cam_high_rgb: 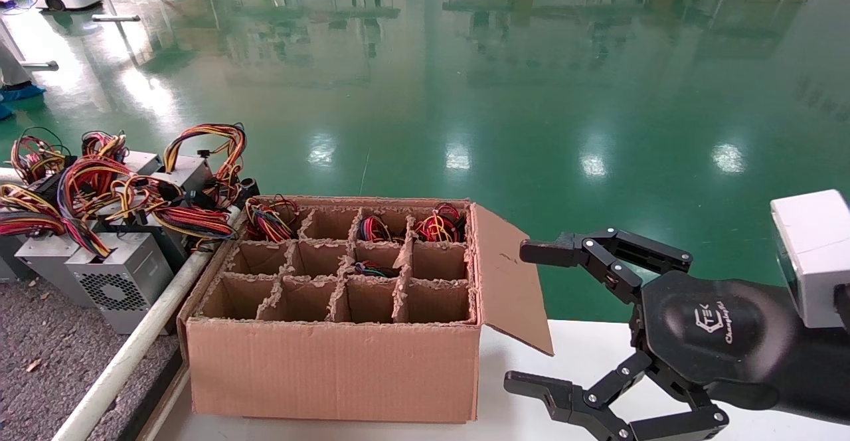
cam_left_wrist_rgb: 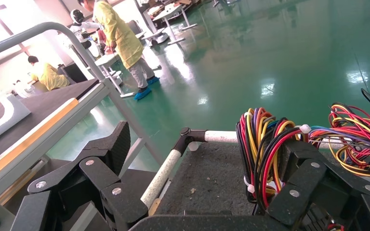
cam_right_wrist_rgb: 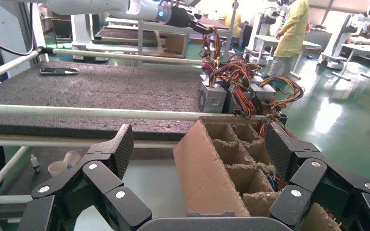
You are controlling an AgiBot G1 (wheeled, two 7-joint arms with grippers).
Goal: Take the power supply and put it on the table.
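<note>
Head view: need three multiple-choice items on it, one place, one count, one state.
1. Where is the right gripper?
A. Over the grey table
B. Right of the cardboard box, over the white surface
C. Down inside a box cell

2. How many cells does the box divider make?
A. 6
B. 9
C. 12

3. What state is the right gripper in?
A. Open, empty
B. Shut on a wire bundle
C. Shut, empty

Key:
1 B: the right gripper sits beside the cardboard box, above the white surface.
2 C: three rows of four.
3 A: its fingers are spread with nothing between.

The left gripper is over the grey table.
</note>
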